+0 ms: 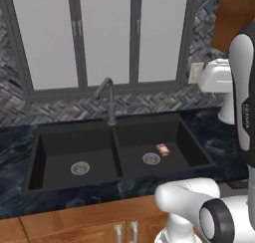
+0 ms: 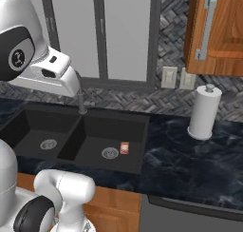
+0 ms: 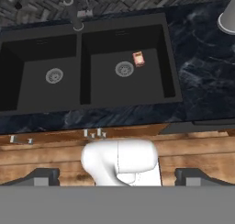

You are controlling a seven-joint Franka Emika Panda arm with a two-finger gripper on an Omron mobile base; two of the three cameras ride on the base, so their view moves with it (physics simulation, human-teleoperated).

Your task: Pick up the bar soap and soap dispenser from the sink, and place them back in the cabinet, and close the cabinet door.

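The arm rears high above the sink (image 1: 122,152), its hand pointed down at the basins, and the gripper (image 3: 117,176) hangs well above the counter (image 2: 190,164) with its jaws spread wide apart and nothing between them. One bar soap (image 1: 163,149), a small pinkish-peach block, lies flat on the floor of the sink's right basin, just beside the round steel drain (image 1: 151,159) on its far right side. The black sink has two basins and two drains, with one dark curved faucet (image 1: 107,100) behind the divider. One white paper towel roll (image 2: 204,112) stands upright on the counter right of the sink, below the cabinet door (image 2: 218,29).
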